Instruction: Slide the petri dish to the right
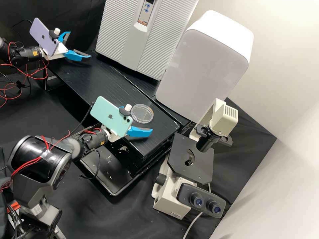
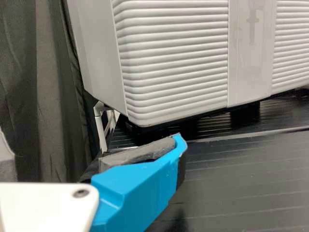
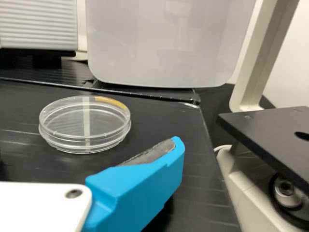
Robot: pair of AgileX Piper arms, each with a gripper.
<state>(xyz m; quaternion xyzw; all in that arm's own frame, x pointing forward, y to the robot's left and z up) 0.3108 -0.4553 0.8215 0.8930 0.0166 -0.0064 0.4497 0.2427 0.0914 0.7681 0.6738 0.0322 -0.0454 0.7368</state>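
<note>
A clear round petri dish [image 1: 142, 113] [image 3: 85, 123] lies flat on the black ribbed bench top [image 1: 99, 83], near its right end. My right gripper [image 1: 149, 131] [image 3: 170, 148] hovers low just in front of the dish, a small gap away and not touching it. Its blue fingers are wide open with nothing between them. My left gripper [image 1: 87, 56] [image 2: 175, 146] rests far off at the bench's back left corner, close to the ribbed white appliance [image 2: 174, 58]. It is open and empty too.
A smooth white box [image 1: 206, 63] stands right behind the dish. The ribbed white appliance [image 1: 143, 33] fills the back. A microscope [image 1: 196, 166] with a black stage [image 3: 270, 135] stands just past the bench's right edge. The bench drops off at the front.
</note>
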